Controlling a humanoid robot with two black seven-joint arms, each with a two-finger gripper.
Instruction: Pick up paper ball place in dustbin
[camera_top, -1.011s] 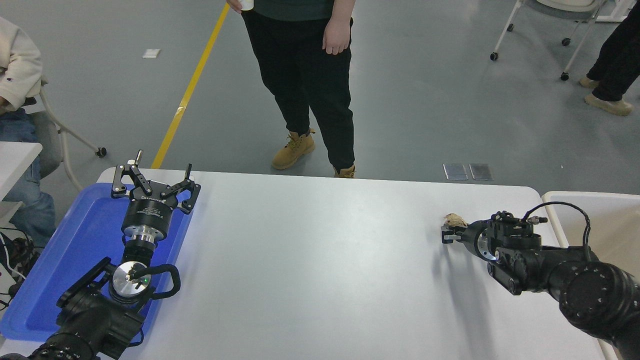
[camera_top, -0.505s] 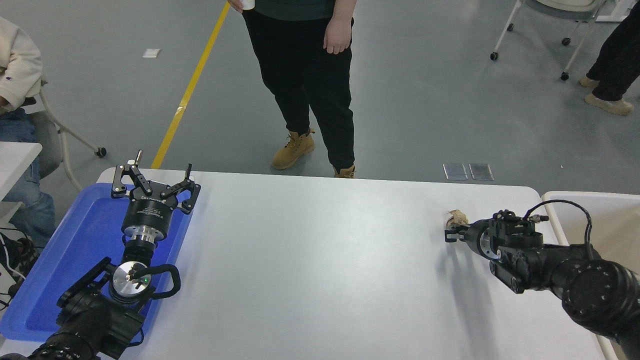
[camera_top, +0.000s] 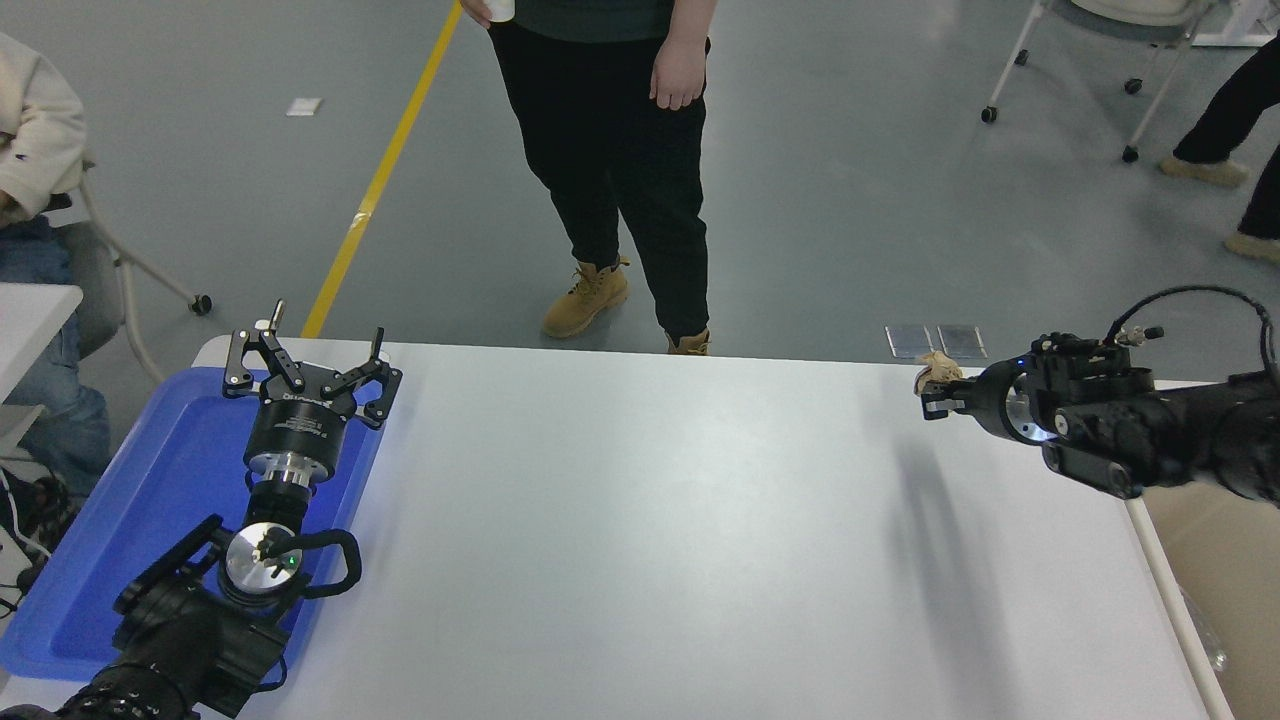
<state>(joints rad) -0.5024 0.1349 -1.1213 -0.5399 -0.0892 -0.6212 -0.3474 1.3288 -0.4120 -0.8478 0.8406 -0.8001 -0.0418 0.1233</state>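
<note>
Paper ball (camera_top: 938, 369) sits pinched in the right tool (camera_top: 934, 397), raised above the table (camera_top: 640, 520).

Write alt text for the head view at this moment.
The right gripper holds the tan paper ball raised above the white table, near its far right corner, with the dustbin at lower right. The left gripper rests open over a blue tray.
</note>
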